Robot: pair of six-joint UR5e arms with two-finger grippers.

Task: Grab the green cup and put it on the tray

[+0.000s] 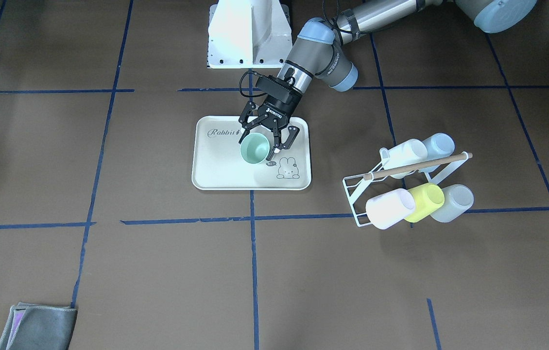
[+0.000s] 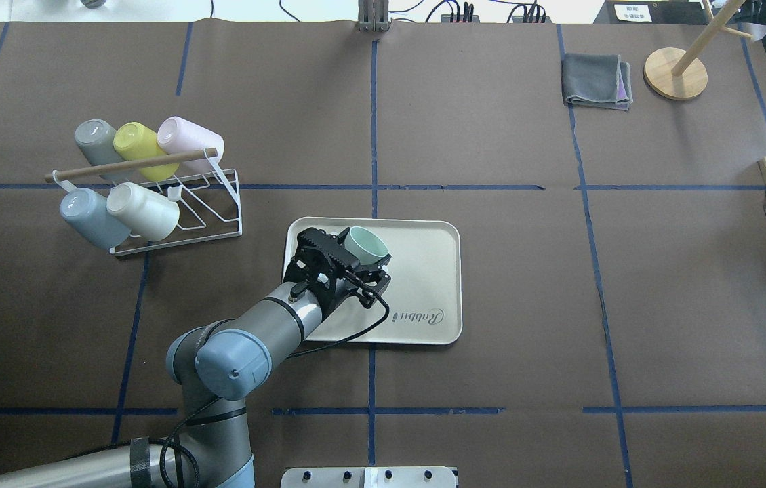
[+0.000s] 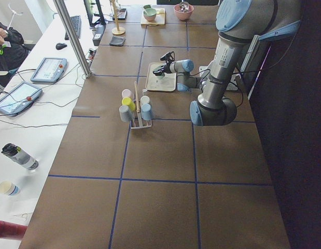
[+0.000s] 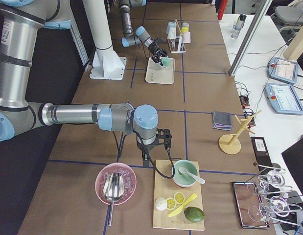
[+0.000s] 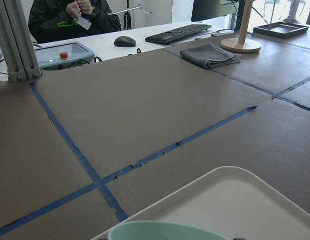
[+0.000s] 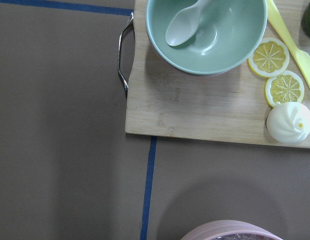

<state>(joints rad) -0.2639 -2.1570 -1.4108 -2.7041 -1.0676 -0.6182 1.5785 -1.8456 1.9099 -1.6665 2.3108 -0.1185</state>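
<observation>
Left gripper (image 1: 261, 142) is open around the green cup (image 1: 254, 148), a finger on either side of its wall near the rim. The cup is between the open fingers, which reach it side-on with the wrist angled down rather than from straight above. It is at the middle of the tray (image 1: 216, 165), between the "Rabbit" script and the bunny drawing, well inside the raised rim. I cannot tell whether its base touches the tray floor. The left wrist view shows only the cup's rim (image 5: 165, 230) at the bottom edge, with the tray corner beyond. My judgement is that transport is done and what remains is backing the gripper away. The risk is the cup tipping if a finger catches it on the way out. The rack (image 1: 359, 194) of other cups stands well apart. Right gripper (image 4: 163, 139) hangs near the wooden board (image 6: 195, 110). It is open.
</observation>
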